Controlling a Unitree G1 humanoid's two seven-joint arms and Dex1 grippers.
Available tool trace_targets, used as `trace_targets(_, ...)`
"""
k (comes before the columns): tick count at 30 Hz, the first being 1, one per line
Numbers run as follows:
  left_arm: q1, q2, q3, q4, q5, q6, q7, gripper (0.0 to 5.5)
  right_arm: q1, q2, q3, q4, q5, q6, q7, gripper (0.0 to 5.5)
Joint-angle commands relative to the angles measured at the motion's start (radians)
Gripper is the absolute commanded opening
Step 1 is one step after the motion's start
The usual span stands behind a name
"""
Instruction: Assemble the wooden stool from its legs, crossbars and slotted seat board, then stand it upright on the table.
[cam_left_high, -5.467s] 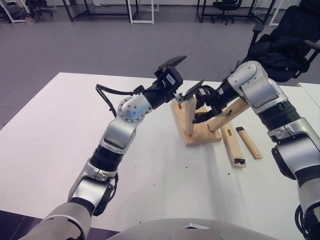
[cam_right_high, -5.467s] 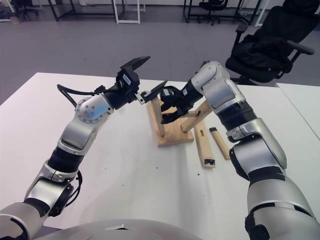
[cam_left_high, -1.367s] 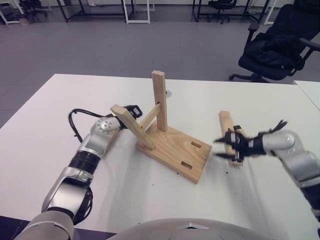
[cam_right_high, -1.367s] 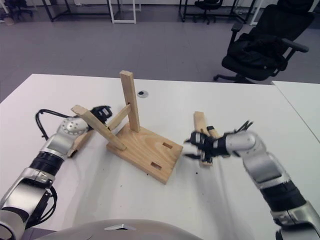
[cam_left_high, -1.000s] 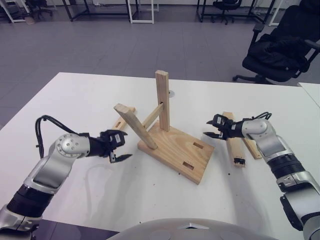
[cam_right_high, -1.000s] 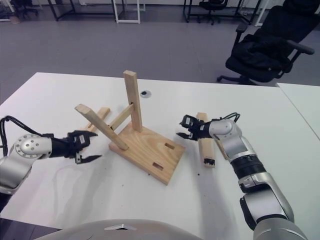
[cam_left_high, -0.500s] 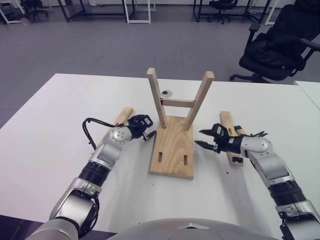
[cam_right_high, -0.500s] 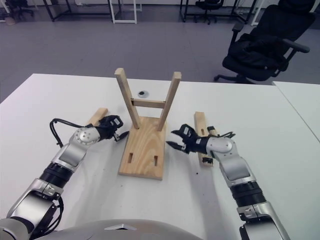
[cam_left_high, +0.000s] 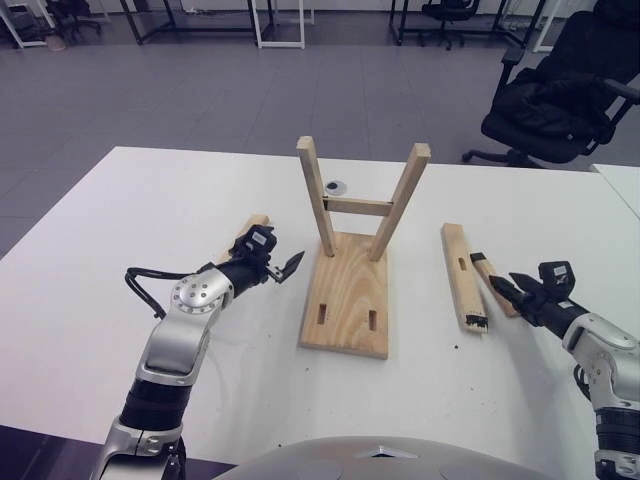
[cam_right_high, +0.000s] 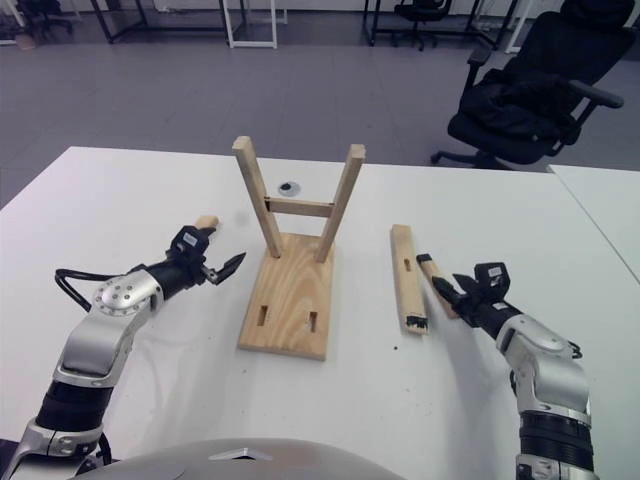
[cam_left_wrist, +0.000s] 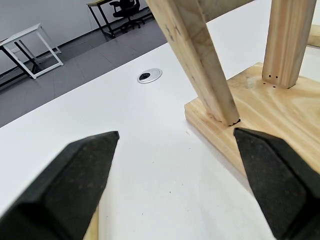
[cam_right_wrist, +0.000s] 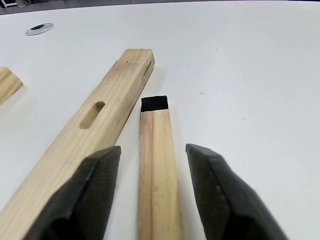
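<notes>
**Table** (cam_left_high: 110, 215): white work surface; cable grommet (cam_left_high: 336, 187) at 12 o'clock of the stool.

**Item 1, spare leg, left** (cam_left_high: 249, 230): lies flat at 9 o'clock of the seat board. Its near end is hidden behind the left gripper.

**Item 2, left gripper** (cam_left_high: 284, 268): low over the table, between the spare leg and the board's left edge, aimed toward 2 o'clock. Fingers spread wide with nothing between them. The left wrist view shows the board's far corner and a fitted leg ahead of it.

**Item 3, seat board** (cam_left_high: 345, 300): flat, underside up, long axis 12 to 6 o'clock. Two legs (cam_left_high: 315, 200) stand in the far slots, splayed apart and joined by a fitted crossbar (cam_left_high: 357, 206). The two near slots (cam_left_high: 321, 313) are unfilled. Judged about half assembled.

**Item 4, slotted leg, right** (cam_left_high: 460, 272): flat at 3 o'clock of the board and apart from it, long axis near 12 to 6 o'clock.

**Item 5, loose crossbar** (cam_right_wrist: 158, 160): flat, just beside Item 4 on its 3 o'clock side, long axis about 11 to 5 o'clock, dark-tipped end farthest from the robot.

**Item 6, right gripper** (cam_right_wrist: 152, 149): at the crossbar's middle, aimed toward 10 o'clock along the bar. Fingers are parted, one on each side of the bar, with a gap showing on both sides; nothing gripped.

**Governing relation:** the crossbar lies straight ahead of the right gripper, lengthwise in its opening. The right arm is much the nearer, so closing on the bar looks like the step in hand.
</notes>
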Motion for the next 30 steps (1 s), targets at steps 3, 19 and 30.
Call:
trace_targets(3,0.01,0.009,-0.018,-0.02,0.002,0.021,0.009,4.24,0.014,-0.018,0.083,0.091,-0.082,-0.019,-0.029,2.24)
trace_targets(19,-0.385,-0.323,0.384,-0.175,-1.162,0.311,0.399,4.24,-0.399,0.128,0.375,-0.625,-0.077,-0.234,-0.206,1.31)
trace_targets(30,-0.389,-0.29,0.317,-0.174,-1.318,0.272,0.514,2.9,-0.405,0.156,0.567,-0.655,-0.177,-0.258,-0.153,1.31)
